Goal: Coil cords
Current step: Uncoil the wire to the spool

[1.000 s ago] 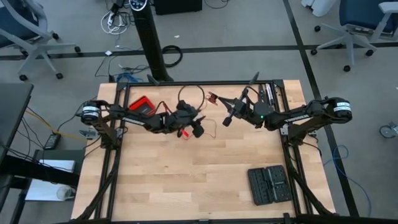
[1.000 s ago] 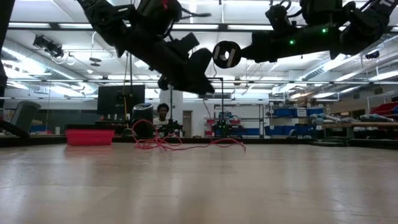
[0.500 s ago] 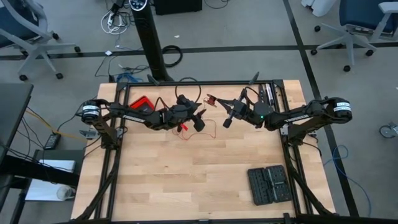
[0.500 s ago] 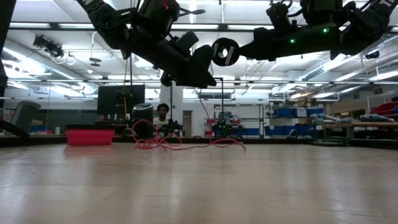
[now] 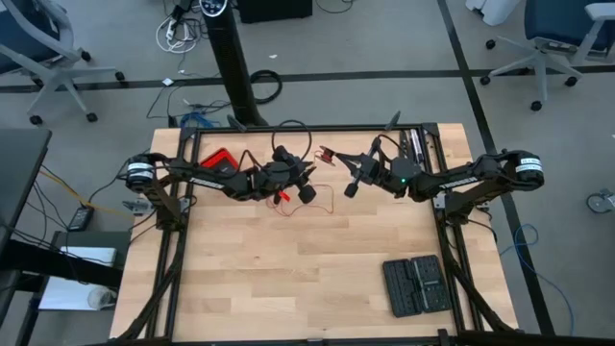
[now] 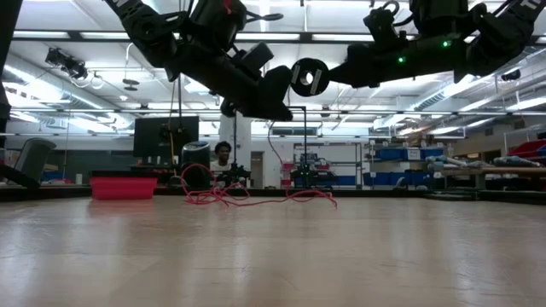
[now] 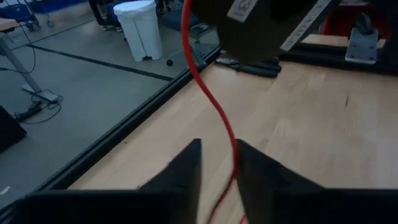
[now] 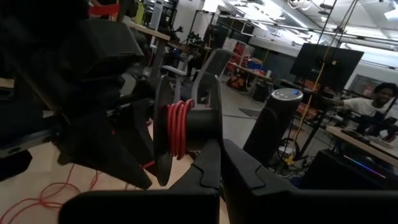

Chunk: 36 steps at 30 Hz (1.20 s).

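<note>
The thin red wire (image 5: 291, 206) lies in loose loops on the table's far middle, also seen in the low view (image 6: 256, 196). One run of it rises to a black spool (image 8: 163, 130) that carries several red turns (image 8: 177, 129). My right gripper (image 8: 219, 149) is shut on the spool, above the table (image 5: 354, 183). My left gripper (image 7: 217, 146) hovers just left of the spool (image 5: 306, 190). Its fingers stand narrowly apart, with the wire (image 7: 214, 106) running between them. My left gripper has the red wire running through the narrow gap between its fingers. The wire lies along the inner edge of one finger (image 7: 241, 158), not pinched, and rises from there toward the spool. My right gripper holds the black spool at its near end (image 8: 208, 134), where the fingers hide the exact part. The fingers come level from the table's right side. The spool is lifted clear, its axis across the fingers.
A red box with a black top (image 5: 221, 161) sits at the far left of the table. A black tray (image 5: 415, 284) lies near the front right. A person (image 6: 223, 158) sits in the room beyond the far edge. Bare wood fills the near half.
My left gripper has gone a little toward the table's far edge, staying close to the spool. The wire loops on the table have stayed about where they were.
</note>
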### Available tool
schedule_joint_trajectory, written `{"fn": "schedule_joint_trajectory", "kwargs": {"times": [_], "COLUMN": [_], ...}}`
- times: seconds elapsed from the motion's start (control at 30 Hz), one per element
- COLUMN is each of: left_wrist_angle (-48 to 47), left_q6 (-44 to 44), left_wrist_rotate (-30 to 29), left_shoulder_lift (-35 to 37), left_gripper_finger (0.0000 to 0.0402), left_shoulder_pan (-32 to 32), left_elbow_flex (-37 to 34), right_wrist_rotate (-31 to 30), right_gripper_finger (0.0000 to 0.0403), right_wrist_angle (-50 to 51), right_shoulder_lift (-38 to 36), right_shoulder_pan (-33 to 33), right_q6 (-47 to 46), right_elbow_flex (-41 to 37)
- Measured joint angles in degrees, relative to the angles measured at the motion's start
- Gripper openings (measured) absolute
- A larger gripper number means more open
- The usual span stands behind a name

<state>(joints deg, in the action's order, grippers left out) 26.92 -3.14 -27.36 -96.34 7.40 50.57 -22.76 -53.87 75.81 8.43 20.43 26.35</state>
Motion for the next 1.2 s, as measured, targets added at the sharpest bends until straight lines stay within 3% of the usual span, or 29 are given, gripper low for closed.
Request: {"fn": "schedule_joint_trajectory", "kwargs": {"times": [0.1, 0.3, 0.43, 0.6, 0.8, 1.0, 1.2], "left_wrist_angle": [-2.2, -6.0, -4.6, -4.3, 6.3, 11.1, 9.7], "left_q6": [1.3, 5.5, 7.4, 4.4, 2.7, 1.2, -6.0], "left_wrist_rotate": [0.5, -3.3, 4.8, 14.5, 16.1, 11.7, 10.6], "left_shoulder_lift": [1.3, 8.0, 12.0, 11.3, 4.5, -3.0, -7.6], "left_gripper_finger": [0.0015, 0.0005, 0.0002, 0.0002, 0.0003, 0.003, 0.011], "left_shoulder_pan": [0.0, 0.0, -0.1, -0.9, -2.7, -4.2, -5.5], "left_elbow_flex": [0.0, 0.0, 0.0, 0.0, 0.0, 0.0, 0.0], "right_wrist_rotate": [0.0, 0.1, -2.0, -5.3, -4.4, -4.1, -2.9], "right_gripper_finger": [0.0, 0.0, 0.0, 0.0, 0.0, 0.0, 0.0], "right_wrist_angle": [0.5, 5.0, 6.7, 5.1, 1.0, -1.0, -2.4], "right_shoulder_lift": [0.0, 0.0, 0.0, 0.0, 0.0, 0.0, 0.0], "right_shoulder_pan": [0.0, 0.0, 1.0, 3.1, 3.1, 1.5, 0.6], "right_q6": [0.2, 3.3, 3.7, 2.3, 0.2, 0.2, 1.5], "right_elbow_flex": [0.0, 0.0, 0.0, 0.0, 0.0, 0.0, 0.0]}}
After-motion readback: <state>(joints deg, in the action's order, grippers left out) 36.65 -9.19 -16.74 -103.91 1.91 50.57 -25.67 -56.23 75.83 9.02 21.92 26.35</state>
